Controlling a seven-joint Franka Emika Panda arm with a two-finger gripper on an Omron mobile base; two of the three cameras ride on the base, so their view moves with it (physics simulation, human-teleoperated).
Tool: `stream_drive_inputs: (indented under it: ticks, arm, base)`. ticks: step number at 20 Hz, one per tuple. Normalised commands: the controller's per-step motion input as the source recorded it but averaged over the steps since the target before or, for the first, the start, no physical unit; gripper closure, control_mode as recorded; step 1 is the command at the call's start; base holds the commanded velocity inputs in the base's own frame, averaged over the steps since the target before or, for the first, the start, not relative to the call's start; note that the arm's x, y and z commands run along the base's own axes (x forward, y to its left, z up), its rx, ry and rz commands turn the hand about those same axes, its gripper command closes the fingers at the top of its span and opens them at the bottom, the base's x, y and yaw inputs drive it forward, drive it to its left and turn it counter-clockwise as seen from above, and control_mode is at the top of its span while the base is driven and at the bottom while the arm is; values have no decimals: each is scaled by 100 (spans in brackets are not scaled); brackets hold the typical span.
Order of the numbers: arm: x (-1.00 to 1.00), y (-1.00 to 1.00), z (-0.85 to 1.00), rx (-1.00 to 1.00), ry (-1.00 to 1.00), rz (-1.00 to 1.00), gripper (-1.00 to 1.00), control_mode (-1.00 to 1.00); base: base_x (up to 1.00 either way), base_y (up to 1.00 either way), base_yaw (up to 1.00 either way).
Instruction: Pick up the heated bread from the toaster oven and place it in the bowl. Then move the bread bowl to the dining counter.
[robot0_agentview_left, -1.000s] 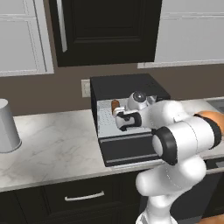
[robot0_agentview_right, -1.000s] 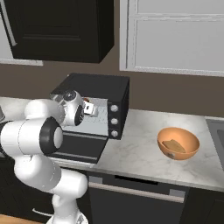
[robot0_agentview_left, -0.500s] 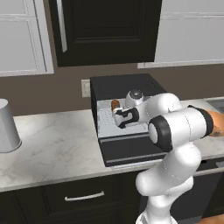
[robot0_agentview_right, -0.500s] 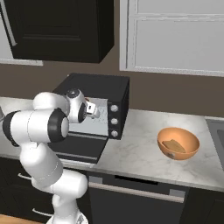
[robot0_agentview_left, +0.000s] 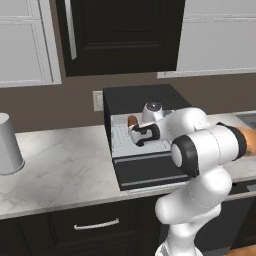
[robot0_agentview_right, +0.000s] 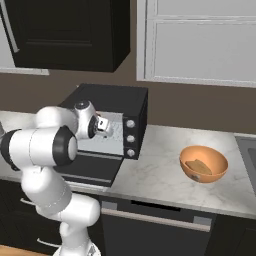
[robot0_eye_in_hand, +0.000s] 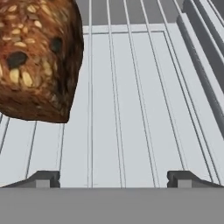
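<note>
The toaster oven is standing with its door dropped flat at the frame's center, leaving the mouth open toward the gripper. In the hand view, 2 widely spread fingertips are flanking bare wire rack through the center and right; the heated bread is blocking the upper left, and the oven's side rail is closing in the upper right edge.
</note>
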Motion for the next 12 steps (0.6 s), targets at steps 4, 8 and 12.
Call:
stream_drive_inputs:
  ticks: [4,8,12]
  arm:
    - [-79,-4,-28,-1,27,0,-100,-100]
    - [-100,-14,-32,0,23,0,-100,-100]
    - [-100,-18,-44,-2,18,0,-100,-100]
  base:
    - [0,0,0]
    - [0,0,0]
    - [0,0,0]
